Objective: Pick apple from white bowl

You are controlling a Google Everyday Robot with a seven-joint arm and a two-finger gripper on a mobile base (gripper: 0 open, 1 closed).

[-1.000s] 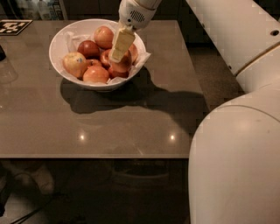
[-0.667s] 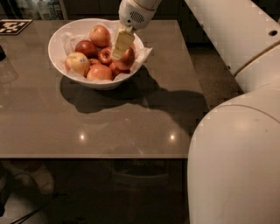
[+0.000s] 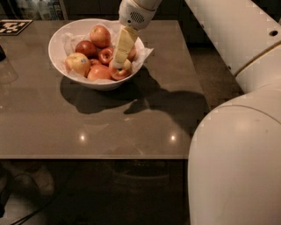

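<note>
Gripper tip: the gripper (image 3: 117,64) points down into the right half of the bowl (image 3: 59,37). Its pale yellow end meets the top of the front apple (image 3: 122,73), which lies against the bowl's right front wall.
Opening: cannot tell. The gripper shows only as one pale wedge slanting down and to the left.
Hold: cannot tell whether the front apple is clamped. It sits low in the bowl, touching its neighbours.
Close neighbours: a small apple (image 3: 105,55) with its stem pit facing up lies just left of the wedge. An orange apple (image 3: 99,72) touches the front apple on its left. Another fruit just right of the wedge is mostly hidden behind it.
Other apples: a dark apple (image 3: 85,47) sits at the middle left and a yellow-red apple (image 3: 78,63) at the left front. A top apple (image 3: 100,36) rests highest, toward the back.
Lining: crumpled paper (image 3: 147,52) lies under the fruit and sticks out over the right rim.
Bowl place: on the table (image 3: 88,127), toward its far left part, upright, with a dark shadow to its front and right.
Wrist: a white housing (image 3: 134,13) with a small grille sits right above the bowl's back right rim, carrying the wedge.
Arm: the arm (image 3: 228,35) runs from the housing off to the right, above the table's right edge.
Body: the rounded white body (image 3: 237,167) fills the lower right and covers the table's near right corner.
Far left: a black-and-white tag (image 3: 11,26) lies flat at the table's back left corner, well apart from the bowl.
</note>
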